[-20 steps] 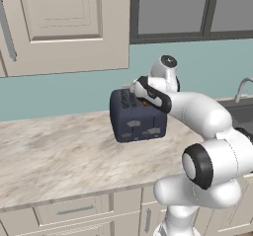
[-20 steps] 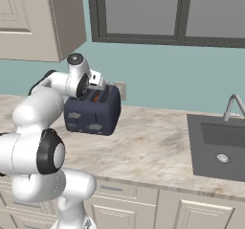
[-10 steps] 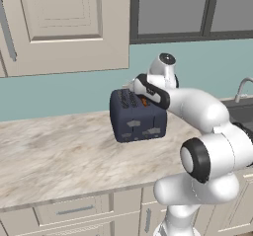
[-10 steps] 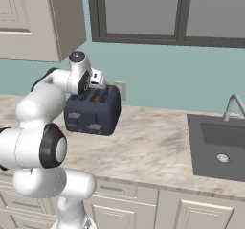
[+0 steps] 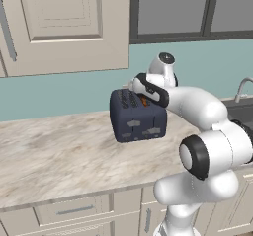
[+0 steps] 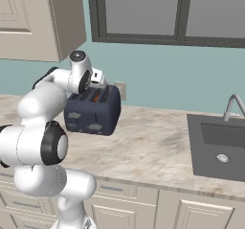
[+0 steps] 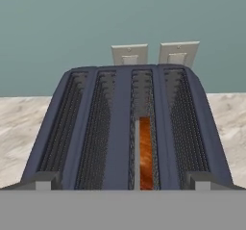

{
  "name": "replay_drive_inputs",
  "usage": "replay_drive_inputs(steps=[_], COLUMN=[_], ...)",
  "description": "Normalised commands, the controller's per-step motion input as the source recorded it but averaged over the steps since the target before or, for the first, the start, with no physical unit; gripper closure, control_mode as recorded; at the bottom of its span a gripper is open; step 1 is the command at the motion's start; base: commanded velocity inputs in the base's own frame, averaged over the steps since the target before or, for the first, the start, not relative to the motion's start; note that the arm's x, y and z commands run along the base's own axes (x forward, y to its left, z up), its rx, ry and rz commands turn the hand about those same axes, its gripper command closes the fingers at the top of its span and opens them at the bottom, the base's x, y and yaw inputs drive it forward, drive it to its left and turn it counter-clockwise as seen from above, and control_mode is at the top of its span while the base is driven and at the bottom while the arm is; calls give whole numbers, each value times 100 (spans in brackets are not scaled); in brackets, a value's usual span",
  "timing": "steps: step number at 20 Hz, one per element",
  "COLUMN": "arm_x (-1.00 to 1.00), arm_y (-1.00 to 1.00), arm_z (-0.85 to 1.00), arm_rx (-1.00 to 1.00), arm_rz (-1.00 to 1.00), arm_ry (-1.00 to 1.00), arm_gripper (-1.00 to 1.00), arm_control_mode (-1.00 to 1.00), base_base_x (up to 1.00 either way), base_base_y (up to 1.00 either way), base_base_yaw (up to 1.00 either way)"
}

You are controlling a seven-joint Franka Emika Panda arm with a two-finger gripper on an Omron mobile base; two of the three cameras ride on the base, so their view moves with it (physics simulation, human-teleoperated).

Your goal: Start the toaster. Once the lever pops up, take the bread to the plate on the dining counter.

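Over the last second almost nothing has moved: the wrist has crept a touch up and back over the toaster (image 5: 137, 119), and the toaster itself sits where it was. I read this as the gripper (image 6: 102, 83) settling above the slots, not pressing anything yet. The fingers are spread wide and empty. In the hand view I look straight down the four slots; the bread (image 7: 145, 152) sits low in the third slot from the left, glowing orange, only its top edge showing. I cannot tell from here whether the lever is down, so I can't say if toasting has begun or finished; either way the bread is not yet lifted out and the carry is all to come. The toaster stands on a pale marble worktop (image 5: 59, 156), near the teal wall, with two outlets (image 7: 129, 54) just behind it. Cream drawers (image 5: 74, 210) below, a cabinet (image 5: 64, 27) above left, a dark window (image 6: 167, 12), and a sink (image 6: 222, 146) well off to the right.
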Motion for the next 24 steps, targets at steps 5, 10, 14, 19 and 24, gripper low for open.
replay_drive_inputs(steps=[5, 10, 14, 19, 24], arm_x=[8, 1, 1, 5, 17], arm_y=[-3, -16, -19, -8, -1], arm_z=[-7, -8, -7, 0, 0], arm_rx=[1, 4, 3, 2, 0], arm_rz=[0, 0, 0, 0, 0], arm_ry=[0, 0, 0, 0, 0], arm_gripper=[-100, -100, -100, -100, -100], arm_control_mode=[-100, -100, -100, -100, -100], base_base_x=[0, 0, 0, 0, 0], base_base_y=[0, 0, 0, 0, 0], base_base_yaw=[0, 0, 0, 0, 0])
